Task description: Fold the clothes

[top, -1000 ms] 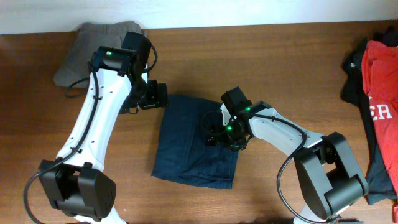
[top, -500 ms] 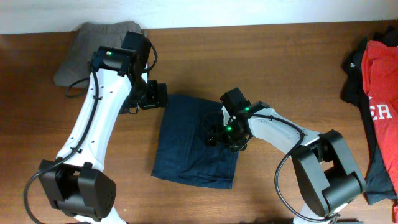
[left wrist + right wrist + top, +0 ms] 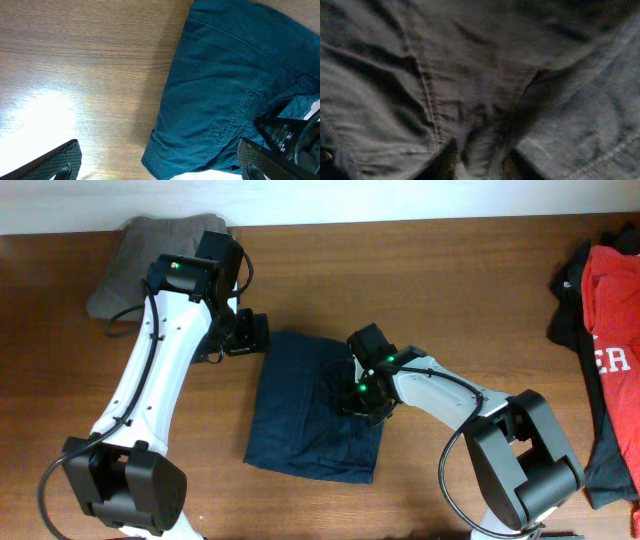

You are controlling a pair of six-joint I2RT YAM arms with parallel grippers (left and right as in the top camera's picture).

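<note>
Shorts point(image 3: 300, 415), dark navy, are lying folded flat near the middle of the wooden table point(image 3: 450, 280).
Right gripper point(image 3: 356, 396) is pressing down on their right half, pinching a ridge of cloth; left gripper point(image 3: 247, 335) is hanging spread wide just beside their far left corner.

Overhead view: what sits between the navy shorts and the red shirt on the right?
In the overhead view, the right arm, bare wooden table and a strip of dark clothing lie between the navy shorts and the red shirt.
</note>
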